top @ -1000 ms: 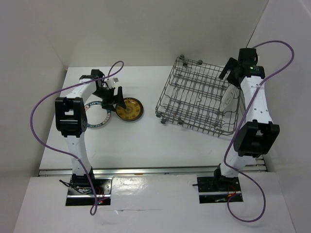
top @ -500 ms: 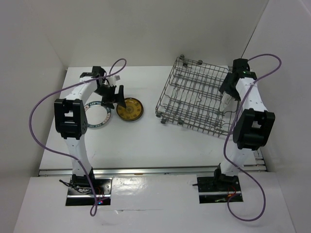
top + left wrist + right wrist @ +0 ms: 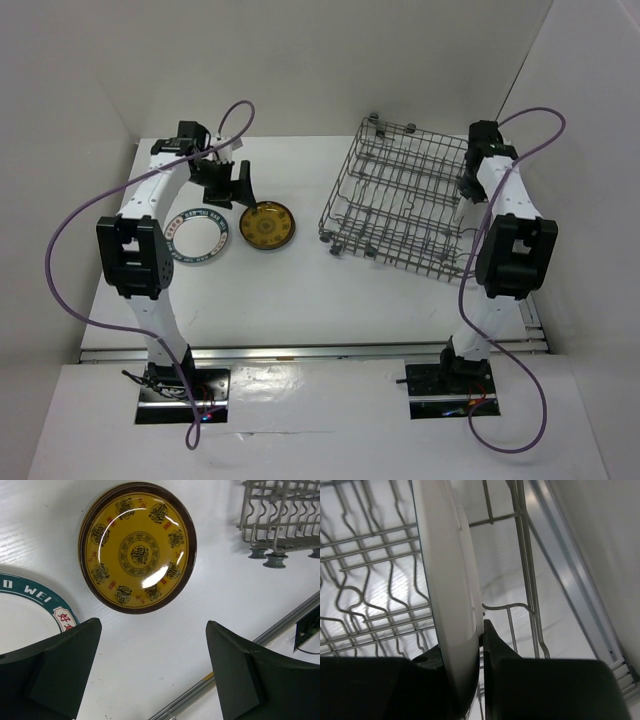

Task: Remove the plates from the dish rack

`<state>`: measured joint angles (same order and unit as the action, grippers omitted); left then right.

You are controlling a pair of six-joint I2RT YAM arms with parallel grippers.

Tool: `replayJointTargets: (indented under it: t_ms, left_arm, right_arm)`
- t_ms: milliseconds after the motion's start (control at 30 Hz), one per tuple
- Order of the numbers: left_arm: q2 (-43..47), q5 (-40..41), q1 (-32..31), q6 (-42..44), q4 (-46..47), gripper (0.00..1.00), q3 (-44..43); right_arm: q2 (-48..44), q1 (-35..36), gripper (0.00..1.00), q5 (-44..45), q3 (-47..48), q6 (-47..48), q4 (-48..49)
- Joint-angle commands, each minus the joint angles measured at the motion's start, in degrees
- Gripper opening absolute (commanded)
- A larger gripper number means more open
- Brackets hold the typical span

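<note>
**Ana:** Start on the left. How is that claw?

**Ben:** The left claw [image 3: 152, 630] hangs above the bench [image 3: 300, 290], released. Its fingers [image 3: 60, 670] are spread wide and nothing is between them.

**Ana:** Are there any plates near it?

**Ben:** Two, both lying flat on the bench. The teal-rimmed white plate [image 3: 25, 615] lies partly beneath one finger. The amber plate [image 3: 137, 547] lies just ahead of the claw's open gap, touching neither finger. The two plates are close together, with a thin strip of bench between them.

**Ana:** And the dish rack?

**Ben:** The dish rack [image 3: 400, 200] is off to that claw's right, well apart from it. One corner, with its small roller wheels, shows beyond the other finger.

**Ana:** Now the right side.

**Ben:** The right claw [image 3: 472, 642] reaches down into the rack along its right-hand side. It is clenched on the rim of a pale plate [image 3: 445, 580], one finger on each face.

**Ana:** How does that plate sit?

**Ben:** It stands on edge among the wires, reaching down from the claw. The rack's side wall is just to the claw's right. I cannot tell the plate's pattern from this edge-on view.
</note>
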<state>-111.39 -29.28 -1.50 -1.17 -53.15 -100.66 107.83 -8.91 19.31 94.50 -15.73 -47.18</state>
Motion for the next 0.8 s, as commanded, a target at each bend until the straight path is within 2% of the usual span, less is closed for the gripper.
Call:
replayJointTargets:
  t_ms: [0,167,233,333,367,467,500,567,600,700,767]
  left_arm:
    - [4.95,-2.97,-0.44,2.31,-0.91,1.00,-2.61]
    - [7.50,-8.24,-0.44,2.31,0.50,1.00,-1.47]
    - [7.51,-10.87,-0.44,2.31,1.03,1.00,-1.47]
    - [7.51,-14.04,-0.44,2.31,1.03,1.00,-1.47]
    - [6.90,-14.05,-0.44,2.31,1.03,1.00,-1.47]
    - [6.37,-14.58,-0.44,0.91,1.64,1.00,-1.47]
    - [6.36,-14.06,-0.44,0.30,1.64,1.00,-1.47]
    - [6.36,-13.44,-0.44,-0.23,2.17,1.00,-0.94]
    - [6.36,-12.92,-0.44,-0.24,2.17,1.00,-0.94]
    - [6.36,-10.90,-0.44,-1.03,2.17,1.00,-0.94]
    - [6.36,-10.02,-0.44,-1.03,2.17,1.00,-0.94]
  right_arm:
    - [-5.16,4.06,0.00,7.92,5.69,1.57,0.16]
    - [-7.80,8.55,0.00,10.13,16.67,2.72,-2.91]
    - [-9.21,12.50,0.00,8.83,20.27,3.24,-2.92]
    - [-11.50,16.28,0.00,-6.16,18.55,3.25,2.34]
    - [-11.50,16.29,0.00,-21.01,16.70,3.25,4.62]
    - [-12.21,17.95,0.00,-40.70,6.69,-0.78,17.09]
    - [-11.08,18.74,0.00,-50.15,4.84,-2.19,20.25]
    - [-7.56,21.90,0.00,-57.51,1.93,-5.61,28.34]
    - [-6.33,23.05,0.00,-63.89,1.31,-6.68,31.15]
    - [-1.50,27.27,0.00,-74.20,-0.19,-11.42,42.75]
    - [2.37,29.82,0.00,-77.65,-0.19,-13.88,49.09]
